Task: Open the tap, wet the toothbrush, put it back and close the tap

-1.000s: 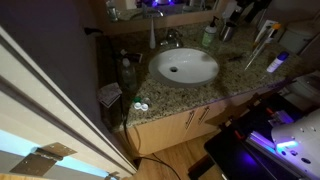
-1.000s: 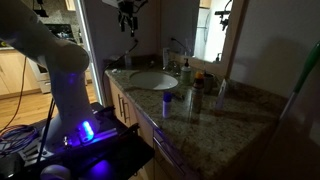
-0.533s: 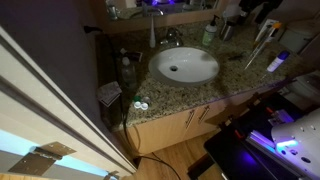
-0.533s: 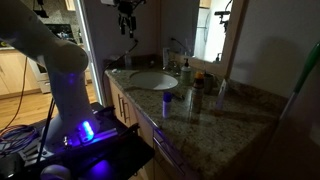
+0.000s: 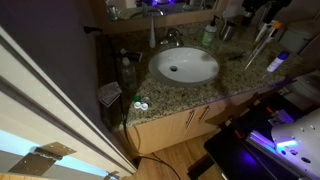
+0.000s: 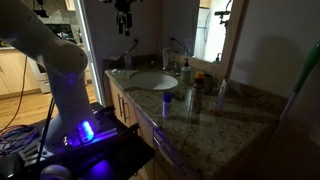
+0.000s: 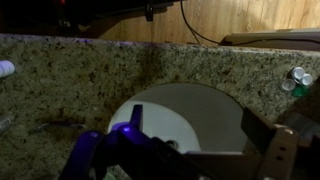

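The small chrome tap (image 5: 170,38) stands at the back rim of the white oval basin (image 5: 185,66), and no water shows. A slim white toothbrush (image 5: 258,45) leans upright on the counter beside the basin. In an exterior view my gripper (image 6: 124,20) hangs high above the basin (image 6: 152,80), far from tap and toothbrush. In the wrist view the gripper (image 7: 200,128) is open and empty. One finger (image 7: 134,117) and the other finger (image 7: 266,132) frame the basin (image 7: 200,105) far below. The tap is out of the wrist view.
A slim white bottle (image 5: 152,35) stands next to the tap. A contact lens case (image 5: 139,105) lies near the granite counter's front edge (image 5: 175,100). Bottles (image 6: 186,70) and a blue item (image 6: 167,99) crowd the counter. A mirror (image 6: 205,35) backs the sink.
The gripper has drifted slightly sideways above the basin. It stays open, and nothing on the counter has moved.
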You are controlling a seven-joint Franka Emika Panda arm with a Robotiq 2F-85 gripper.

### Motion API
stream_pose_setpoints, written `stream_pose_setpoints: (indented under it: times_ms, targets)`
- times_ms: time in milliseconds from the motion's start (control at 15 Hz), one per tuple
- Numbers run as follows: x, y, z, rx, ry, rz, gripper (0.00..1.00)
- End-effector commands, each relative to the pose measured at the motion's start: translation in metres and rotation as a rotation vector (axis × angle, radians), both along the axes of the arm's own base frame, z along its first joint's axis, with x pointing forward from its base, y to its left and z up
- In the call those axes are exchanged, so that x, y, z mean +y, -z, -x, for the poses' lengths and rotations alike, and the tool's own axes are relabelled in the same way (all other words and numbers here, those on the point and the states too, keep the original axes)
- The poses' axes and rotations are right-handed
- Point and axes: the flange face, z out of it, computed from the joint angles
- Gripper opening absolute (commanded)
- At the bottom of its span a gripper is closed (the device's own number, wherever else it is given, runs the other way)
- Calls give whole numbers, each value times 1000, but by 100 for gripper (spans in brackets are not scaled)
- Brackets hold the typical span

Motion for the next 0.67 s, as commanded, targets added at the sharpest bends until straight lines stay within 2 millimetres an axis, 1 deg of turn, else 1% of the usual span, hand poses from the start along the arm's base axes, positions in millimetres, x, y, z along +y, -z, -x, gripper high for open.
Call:
stream_pose_setpoints:
  times_ms: [0, 67, 200, 333, 400, 467, 533, 600]
  targets:
    - [4, 15, -14, 68, 10, 45, 100]
    - [7, 36, -36, 90, 33, 80, 100]
    - [13, 62, -65, 70, 43, 110, 100]
    - [19, 83, -100, 42, 50, 111, 100]
    - [20, 89, -116, 26, 57, 113, 100]
    - [17, 89, -129, 17, 70, 104, 100]
    - [16, 87, -135, 24, 87, 78, 100]
    - [19, 92, -111, 25, 63, 97, 100]
